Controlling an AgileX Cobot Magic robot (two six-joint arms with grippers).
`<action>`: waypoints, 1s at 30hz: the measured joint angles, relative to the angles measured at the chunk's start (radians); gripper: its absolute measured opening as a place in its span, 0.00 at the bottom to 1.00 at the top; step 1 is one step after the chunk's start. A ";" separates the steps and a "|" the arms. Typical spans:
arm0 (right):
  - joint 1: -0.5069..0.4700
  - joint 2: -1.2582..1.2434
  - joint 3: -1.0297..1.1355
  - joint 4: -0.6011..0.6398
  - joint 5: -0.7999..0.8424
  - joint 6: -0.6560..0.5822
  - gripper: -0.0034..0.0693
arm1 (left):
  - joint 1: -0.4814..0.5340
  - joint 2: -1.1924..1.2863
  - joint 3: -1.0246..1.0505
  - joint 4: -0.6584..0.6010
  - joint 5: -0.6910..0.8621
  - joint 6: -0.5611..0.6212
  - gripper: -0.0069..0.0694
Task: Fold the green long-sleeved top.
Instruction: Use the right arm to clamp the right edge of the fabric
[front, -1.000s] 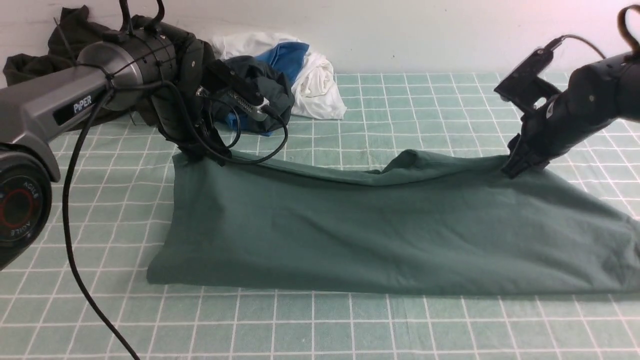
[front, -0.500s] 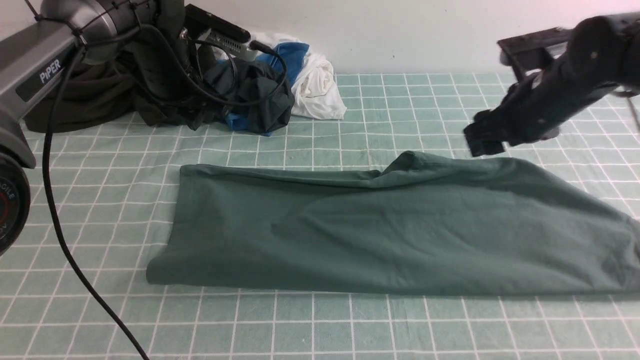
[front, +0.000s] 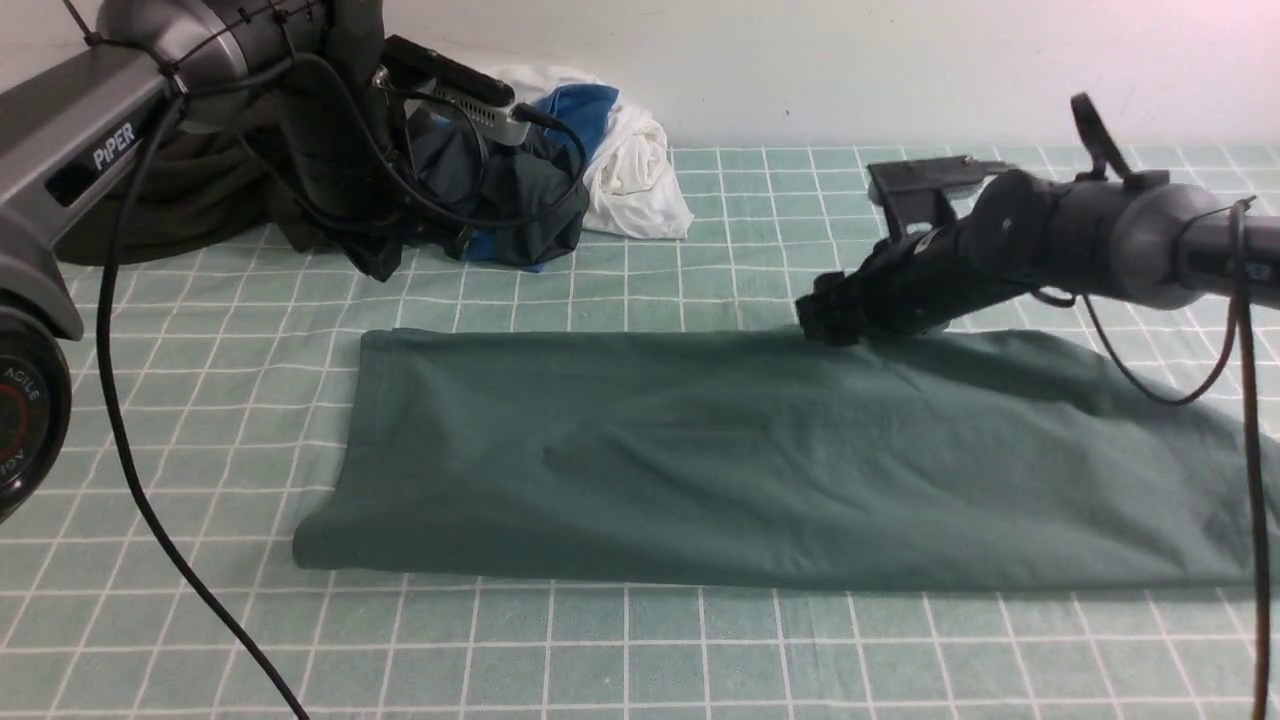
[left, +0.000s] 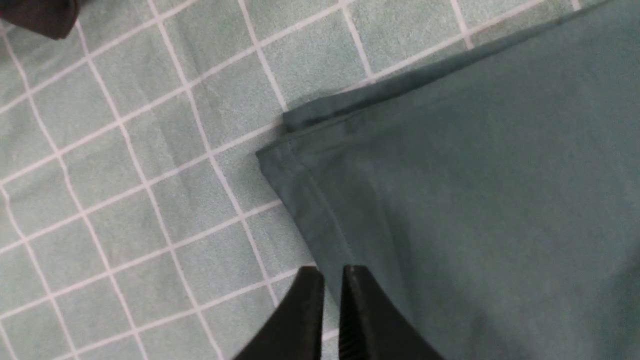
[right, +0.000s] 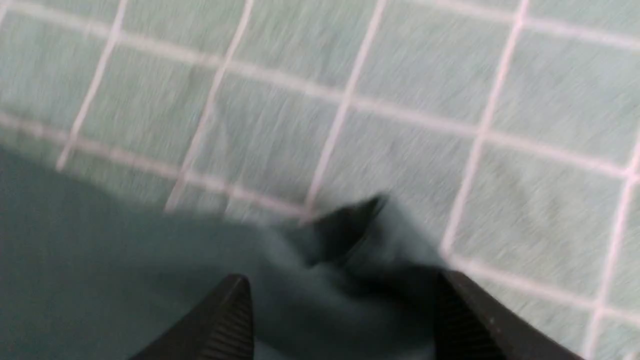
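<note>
The green top (front: 760, 460) lies flat in a long band across the table (front: 640, 650), on the pale checked cloth, running from left of the middle out to the right edge of the front view.

My left fingers (left: 305, 325) are pressed almost together with only a thin slit between them, and nothing is in it. They hang over the top's hemmed side edge, just short of its corner (left: 272, 152), where a second layer peeks out from under the upper one.

My right fingers (right: 220, 330) stand wide apart at the top's far edge, right of its middle. A small raised bump of the fabric (right: 345, 235) sits between the tips and just beyond them. That view is blurred, so I cannot tell whether the tips touch the fabric.

A heap of other clothes (front: 560, 170) lies at the back left of the table, well apart from the top.
</note>
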 joint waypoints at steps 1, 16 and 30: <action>-0.034 -0.003 -0.057 0.001 0.031 0.044 0.68 | 0.000 0.000 0.000 -0.023 0.000 0.003 0.13; -0.244 -0.321 -0.046 -0.320 0.618 0.150 0.60 | -0.005 -0.083 0.467 -0.165 -0.047 0.094 0.13; -0.454 -0.378 0.412 -0.404 0.550 0.266 0.63 | 0.031 -0.127 0.677 -0.180 -0.269 0.095 0.12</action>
